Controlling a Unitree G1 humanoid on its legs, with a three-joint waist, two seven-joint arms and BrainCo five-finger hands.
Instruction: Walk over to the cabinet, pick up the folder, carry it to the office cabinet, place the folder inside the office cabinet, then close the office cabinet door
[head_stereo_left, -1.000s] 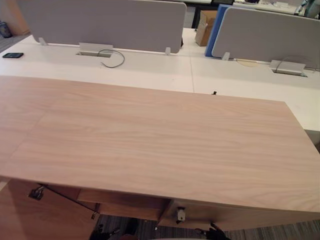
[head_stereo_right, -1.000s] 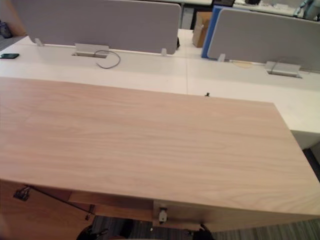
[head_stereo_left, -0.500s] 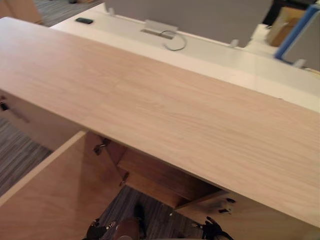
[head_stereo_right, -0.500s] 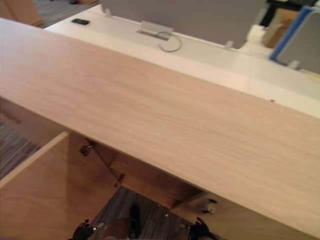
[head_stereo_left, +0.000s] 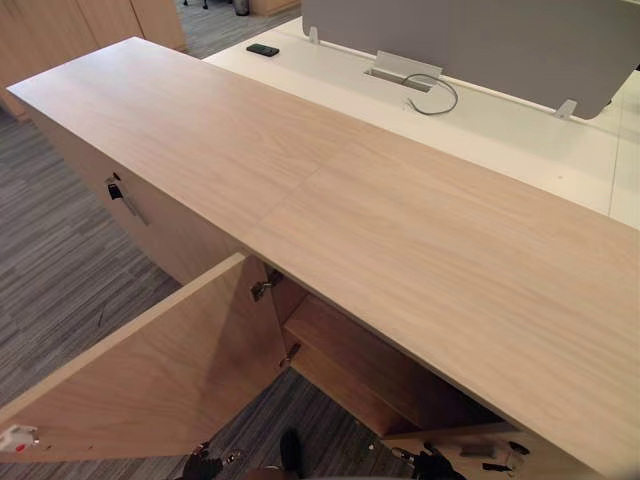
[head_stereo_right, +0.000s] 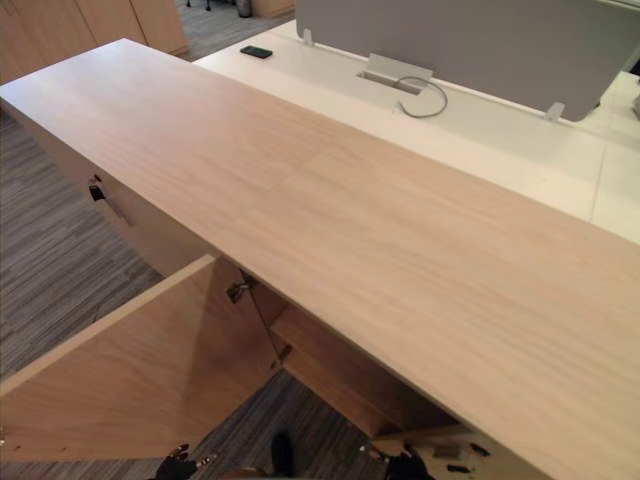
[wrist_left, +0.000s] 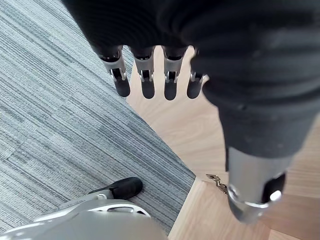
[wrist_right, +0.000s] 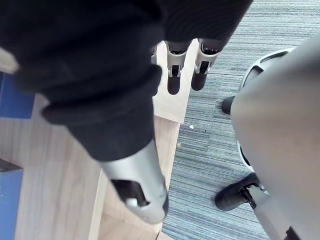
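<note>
Long wood cabinet (head_stereo_left: 400, 230) runs diagonally from upper left to lower right. Its door (head_stereo_left: 150, 380) stands wide open at lower left, with a shelf (head_stereo_left: 370, 360) visible inside. Left hand (wrist_left: 147, 82) hangs over the carpet (wrist_left: 50, 115) and the door edge, fingers straight, holding nothing. Right hand (wrist_right: 174, 80) is also slack and empty, fingers straight. Blue flat thing (wrist_right: 15, 97) lies against wood at the left edge of the right wrist view; cannot tell if it is the folder. White desk (head_stereo_left: 500, 130) with a phone (head_stereo_left: 262, 49) at top.
</note>
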